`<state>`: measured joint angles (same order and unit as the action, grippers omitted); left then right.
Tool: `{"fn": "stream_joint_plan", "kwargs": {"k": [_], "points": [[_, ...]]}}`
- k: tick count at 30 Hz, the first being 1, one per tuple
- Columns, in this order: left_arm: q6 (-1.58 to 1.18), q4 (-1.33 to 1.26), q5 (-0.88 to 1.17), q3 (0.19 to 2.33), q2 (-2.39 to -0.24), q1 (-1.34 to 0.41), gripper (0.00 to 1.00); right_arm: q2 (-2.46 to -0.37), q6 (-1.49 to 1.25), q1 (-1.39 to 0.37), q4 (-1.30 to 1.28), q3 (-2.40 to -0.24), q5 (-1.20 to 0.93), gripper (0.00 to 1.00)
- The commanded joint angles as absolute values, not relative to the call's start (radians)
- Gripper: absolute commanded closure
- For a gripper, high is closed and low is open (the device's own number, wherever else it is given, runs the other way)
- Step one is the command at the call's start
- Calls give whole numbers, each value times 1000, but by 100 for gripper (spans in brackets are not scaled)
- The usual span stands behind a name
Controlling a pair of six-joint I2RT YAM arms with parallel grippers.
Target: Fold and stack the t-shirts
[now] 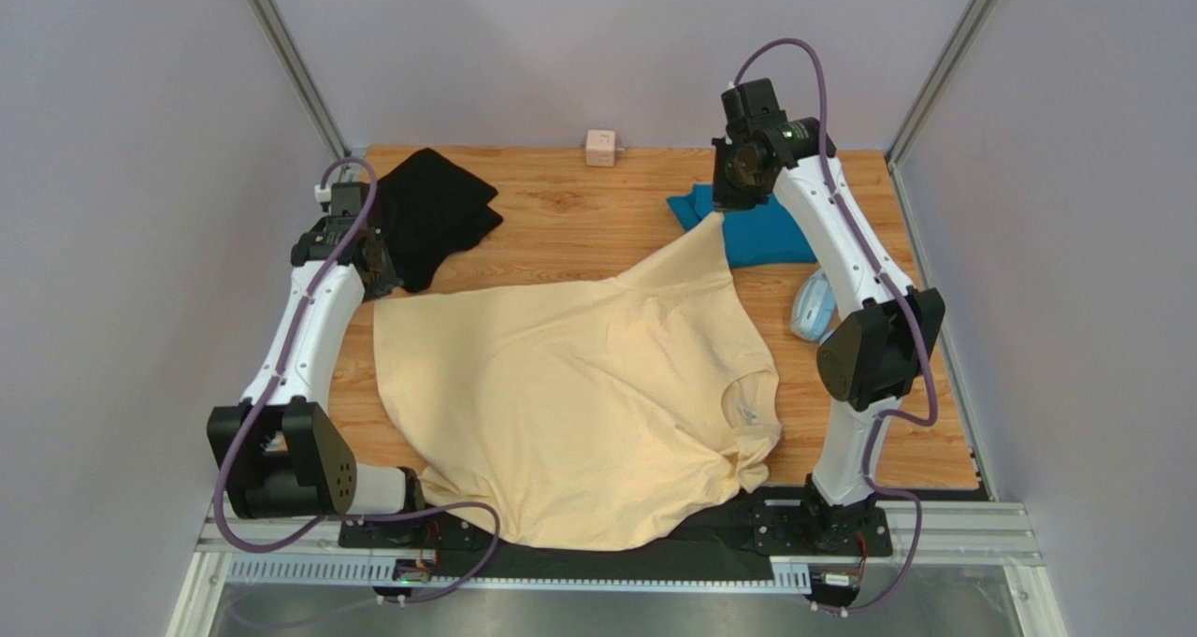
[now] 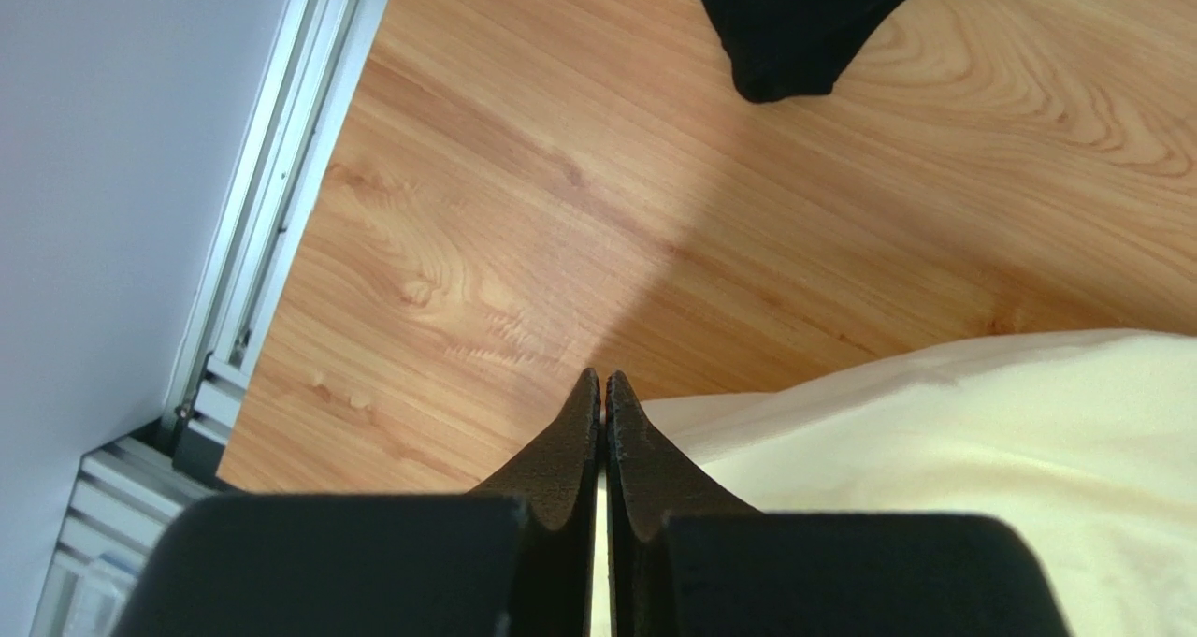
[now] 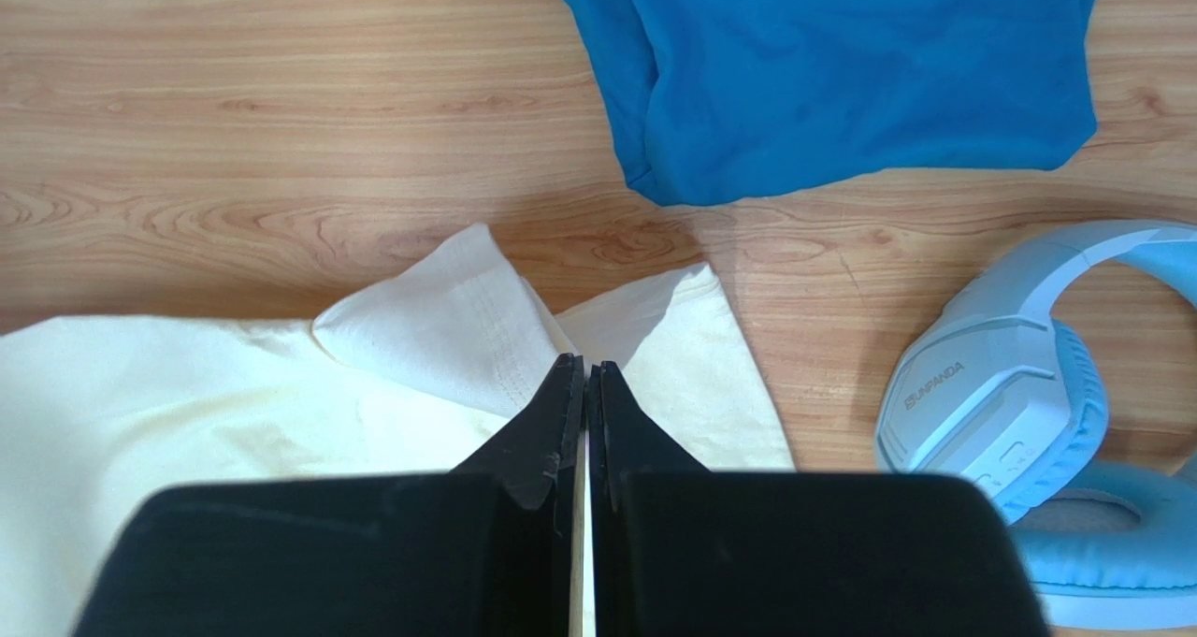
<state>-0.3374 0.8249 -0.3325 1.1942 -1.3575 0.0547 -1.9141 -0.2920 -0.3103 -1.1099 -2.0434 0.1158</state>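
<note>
The cream-yellow t-shirt (image 1: 576,399) lies spread across the middle of the table, its near hem hanging over the front edge. My left gripper (image 1: 374,264) is shut on its far-left corner; in the left wrist view the cream-yellow t-shirt (image 2: 984,441) runs in between the closed left gripper (image 2: 603,385). My right gripper (image 1: 722,211) is shut on the far-right corner, lifted to a peak; the right gripper (image 3: 583,372) pinches the cream-yellow t-shirt (image 3: 422,336). The black t-shirt (image 1: 436,213) lies bunched at the back left. The teal t-shirt (image 1: 759,228) lies at the back right.
Light-blue headphones (image 1: 812,305) lie right of the cream shirt, beside the right arm. A small pink cube (image 1: 602,148) sits at the table's back edge. Grey walls and metal frame posts close in the table on three sides.
</note>
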Motion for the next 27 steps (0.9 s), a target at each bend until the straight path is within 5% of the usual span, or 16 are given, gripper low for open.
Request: {"fn": "stream_joint_plan", "kwargs": {"k": [1,27], "points": [[-347,922,-327,1247,-1379,58,100,-1908,-307,-311,-1164,-2033,51,100],[-380,1115,-498,1118,-1348,60,100,-1648,-351,-327,-1290,-1684,-63,100]]}}
